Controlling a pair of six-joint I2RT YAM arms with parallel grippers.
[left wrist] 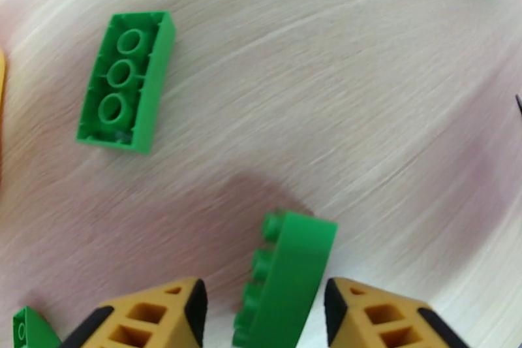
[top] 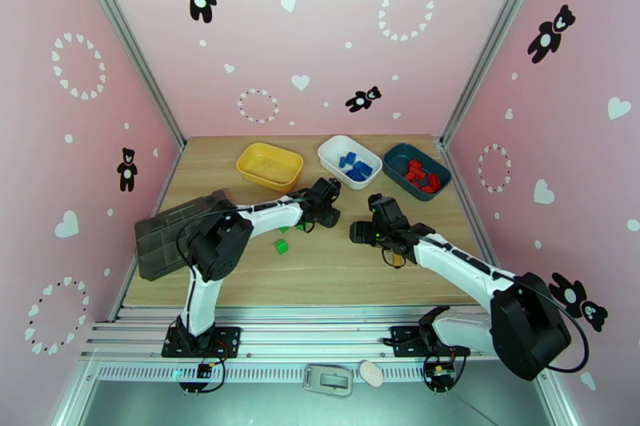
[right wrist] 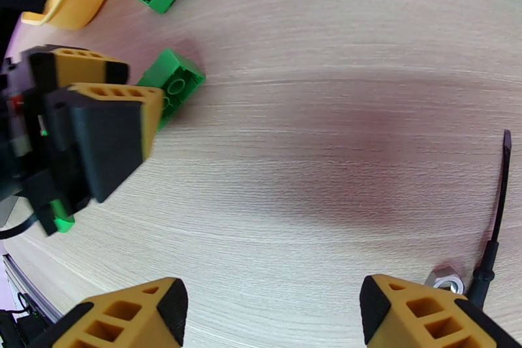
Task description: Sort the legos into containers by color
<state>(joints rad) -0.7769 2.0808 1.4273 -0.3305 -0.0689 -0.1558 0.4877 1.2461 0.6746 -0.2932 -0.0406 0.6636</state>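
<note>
The left arm [top: 264, 216] reaches from lower left toward the centre of the top view, its left gripper [left wrist: 264, 307] angled downward with the fingers parted. The right arm [top: 456, 260] stretches in from lower right, its right gripper [right wrist: 269, 309] spread wide.

You are running a matched pair. The left arm [top: 264, 218] and right arm [top: 456, 260] each have white shells along the long links and bulky black housings at the joints. The largest black housing [top: 528, 328] is at the right elbow. A thin black cable [top: 580, 340] loops out beside it. Each arm stands on a black base plate [top: 230, 337], with a small board and red wiring just in front. The left tool [left wrist: 261, 307] and right tool [right wrist: 274, 310] carry orange-yellow fingers [right wrist: 124, 323] with hollow cut-out cells and black pads [right wrist: 175, 307] on the inner faces. A green light [top: 376, 235] glows on the left board.
</note>
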